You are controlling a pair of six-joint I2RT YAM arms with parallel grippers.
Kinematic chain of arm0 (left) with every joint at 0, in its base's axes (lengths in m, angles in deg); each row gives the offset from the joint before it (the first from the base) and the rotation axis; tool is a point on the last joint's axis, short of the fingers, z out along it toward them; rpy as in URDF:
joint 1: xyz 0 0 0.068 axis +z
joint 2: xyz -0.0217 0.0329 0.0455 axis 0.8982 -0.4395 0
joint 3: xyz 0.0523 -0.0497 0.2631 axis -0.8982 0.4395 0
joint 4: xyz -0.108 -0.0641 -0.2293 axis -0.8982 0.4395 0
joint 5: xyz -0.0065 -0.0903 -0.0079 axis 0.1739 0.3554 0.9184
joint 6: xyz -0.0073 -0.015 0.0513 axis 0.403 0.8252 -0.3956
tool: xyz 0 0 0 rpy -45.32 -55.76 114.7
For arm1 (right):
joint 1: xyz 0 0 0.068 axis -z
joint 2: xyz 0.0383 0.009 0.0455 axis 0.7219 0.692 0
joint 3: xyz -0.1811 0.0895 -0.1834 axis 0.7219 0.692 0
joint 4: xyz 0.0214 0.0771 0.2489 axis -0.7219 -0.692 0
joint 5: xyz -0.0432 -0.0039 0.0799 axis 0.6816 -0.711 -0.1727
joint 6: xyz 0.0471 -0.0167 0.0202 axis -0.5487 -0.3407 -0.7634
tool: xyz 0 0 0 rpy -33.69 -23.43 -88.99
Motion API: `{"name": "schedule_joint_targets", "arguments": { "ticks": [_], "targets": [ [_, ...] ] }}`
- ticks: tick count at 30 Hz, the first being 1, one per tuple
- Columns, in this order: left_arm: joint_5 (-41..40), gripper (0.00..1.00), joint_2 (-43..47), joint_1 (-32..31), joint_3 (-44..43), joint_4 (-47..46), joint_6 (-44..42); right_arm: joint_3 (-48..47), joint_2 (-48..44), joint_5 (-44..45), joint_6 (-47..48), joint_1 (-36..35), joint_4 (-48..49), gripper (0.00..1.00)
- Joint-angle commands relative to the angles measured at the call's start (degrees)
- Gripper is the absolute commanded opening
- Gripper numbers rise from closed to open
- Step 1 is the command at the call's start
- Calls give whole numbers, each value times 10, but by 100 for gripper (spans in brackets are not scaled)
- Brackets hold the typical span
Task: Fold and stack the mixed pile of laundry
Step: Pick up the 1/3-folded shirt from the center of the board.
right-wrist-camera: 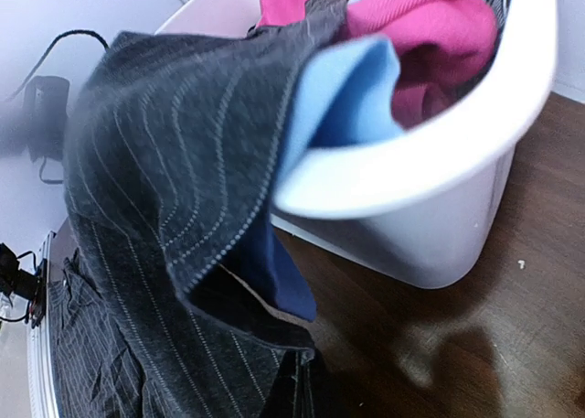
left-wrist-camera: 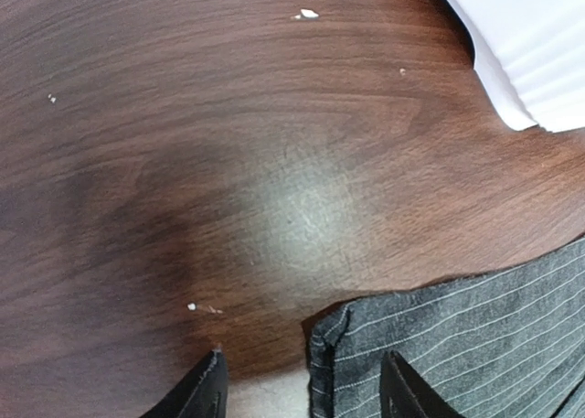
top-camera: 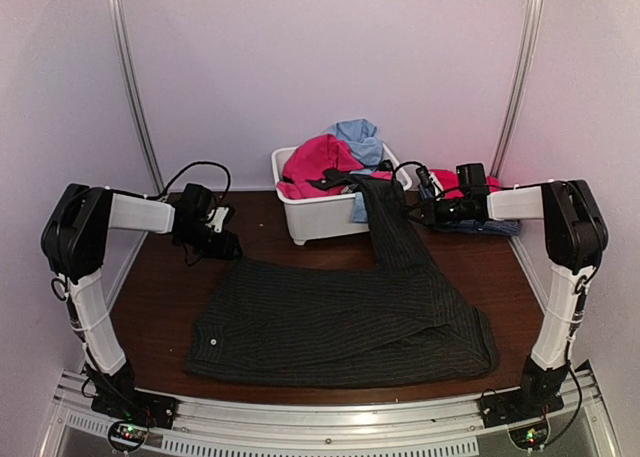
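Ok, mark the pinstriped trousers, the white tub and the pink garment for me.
pinstriped trousers point(top-camera: 340, 322): top external view, on the flat middle of the spread cloth.
white tub point(top-camera: 325, 219): top external view, on its front wall.
pink garment point(top-camera: 318, 160): top external view, on its bunched top inside the tub.

One overhead, two close-ups (trousers point(top-camera: 340, 317) shared)

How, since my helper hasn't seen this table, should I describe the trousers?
Start at the brown table. In front of the white tub lie the trousers, spread flat with one leg rising to the tub's rim. Unlike the pink cloth and blue cloth, they are black with fine stripes.
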Motion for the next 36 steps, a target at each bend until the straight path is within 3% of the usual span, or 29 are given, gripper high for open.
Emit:
{"name": "schedule_joint_targets", "arguments": {
  "ticks": [1, 10, 13, 23, 27, 33, 36],
  "targets": [
    [22, 57, -19, 13, -14, -36, -64, 17, -82, 62, -25, -4, 9, 0],
    [128, 49, -86, 26, -90, 14, -133, 5, -121, 130, -30, -3, -29, 0],
    [127, 41, -90, 26, -103, 36, -153, -1, -118, 141, -34, -3, -31, 0],
    [99, 36, -108, 25, -113, 100, -178, -26, -100, 153, -36, -3, -51, 0],
    [120, 28, -109, 24, -118, 92, -178, -32, -93, 164, -43, -3, -49, 0],
    [130, 0, -108, 24, -126, 83, -171, -70, -72, 179, -54, -3, -58, 0],
    [117, 0, -89, 25, -113, 56, -152, -102, -59, 188, -54, -4, -70, 0]
  ]
}}
